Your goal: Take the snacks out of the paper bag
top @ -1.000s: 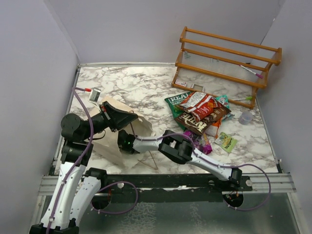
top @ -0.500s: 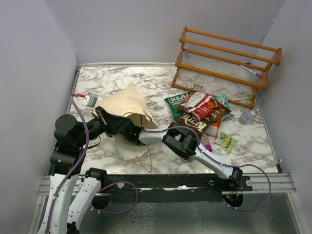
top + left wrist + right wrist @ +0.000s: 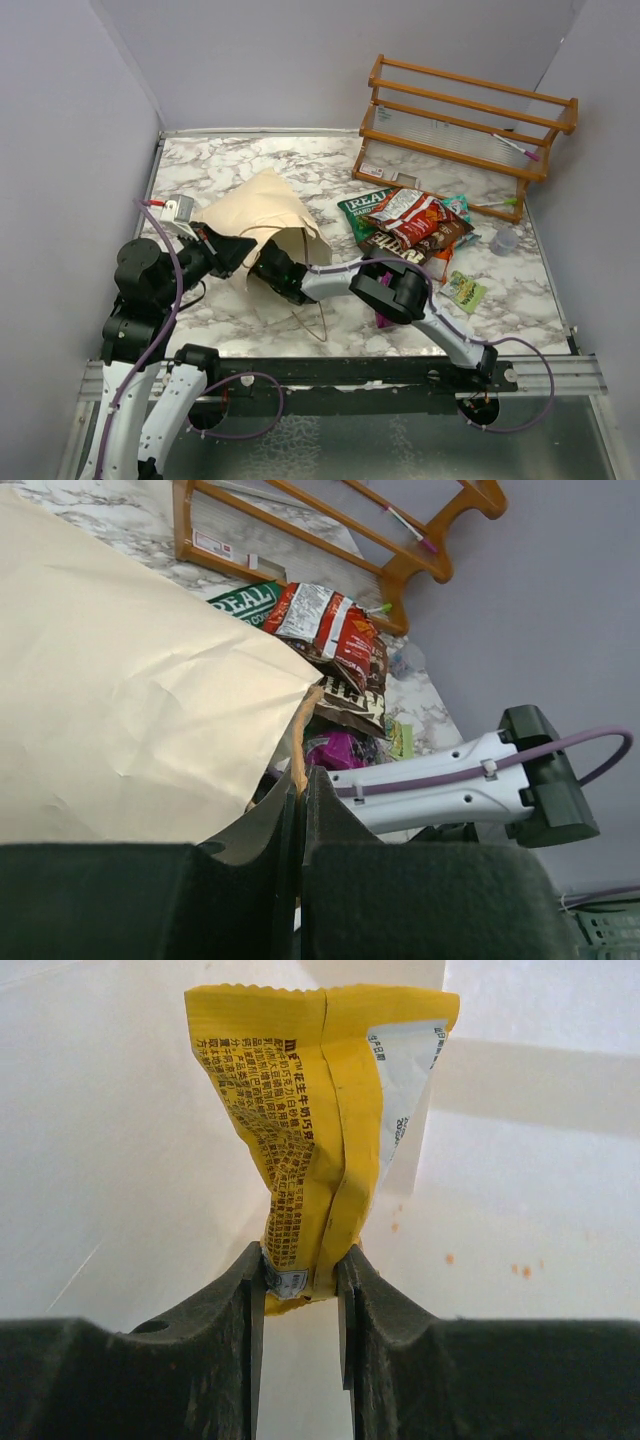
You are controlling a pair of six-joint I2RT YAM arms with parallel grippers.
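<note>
The cream paper bag (image 3: 262,212) lies on its side, its mouth held up like a tent. My left gripper (image 3: 241,250) is shut on the brown cord handle of the paper bag (image 3: 130,700), its jaws (image 3: 300,785) pinched together on the cord. My right gripper (image 3: 272,267) reaches into the mouth, fingertips hidden from above. In the right wrist view it (image 3: 300,1272) is shut on the lower end of a yellow snack packet (image 3: 320,1120), with cream bag walls behind. Other snacks lie outside in a pile (image 3: 412,225): green, red and dark brown bags, plus a light-green packet (image 3: 465,292).
An orange wooden rack (image 3: 468,125) stands at the back right, a clear plastic cup (image 3: 505,241) in front of it. The bag's other brown cord handle (image 3: 308,325) trails on the marble near the front edge. The right arm's forearm (image 3: 450,780) crosses beside a magenta packet (image 3: 335,750).
The left gripper has moved a little down and to the left. The right gripper has closed on the yellow packet and drawn back toward the mouth.
</note>
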